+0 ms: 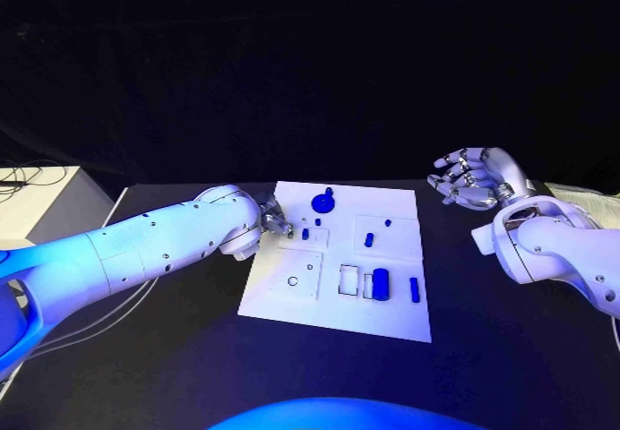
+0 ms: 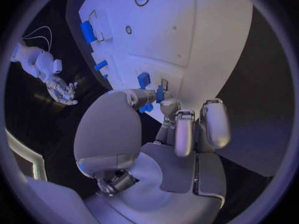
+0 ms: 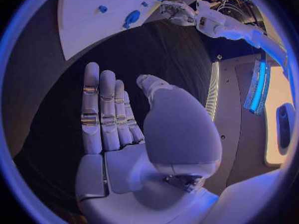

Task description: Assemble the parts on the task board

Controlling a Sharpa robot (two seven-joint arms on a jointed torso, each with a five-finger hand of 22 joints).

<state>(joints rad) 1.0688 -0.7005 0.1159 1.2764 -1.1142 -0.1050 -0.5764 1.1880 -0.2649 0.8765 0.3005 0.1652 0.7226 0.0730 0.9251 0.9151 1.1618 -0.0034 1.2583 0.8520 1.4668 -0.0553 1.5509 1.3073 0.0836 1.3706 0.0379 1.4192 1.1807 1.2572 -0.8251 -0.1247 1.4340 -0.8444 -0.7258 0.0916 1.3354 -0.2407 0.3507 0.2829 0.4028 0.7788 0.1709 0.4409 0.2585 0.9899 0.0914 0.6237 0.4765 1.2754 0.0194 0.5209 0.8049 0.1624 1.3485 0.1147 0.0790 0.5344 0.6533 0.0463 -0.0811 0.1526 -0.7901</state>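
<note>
The white task board lies in the middle of the black table. My left hand is at the board's left edge; in the left wrist view its thumb and a fingertip pinch a small blue part, which stands upright on the board. A round blue part sits at the far end. A blue cylinder and a thin blue bar lie near the right front. My right hand hovers off the board's far right corner, fingers apart and holding nothing.
A pale box with cables stands off the table's left side. White slots and a ring-shaped hole mark the board's front half. Another small blue part lies mid-board.
</note>
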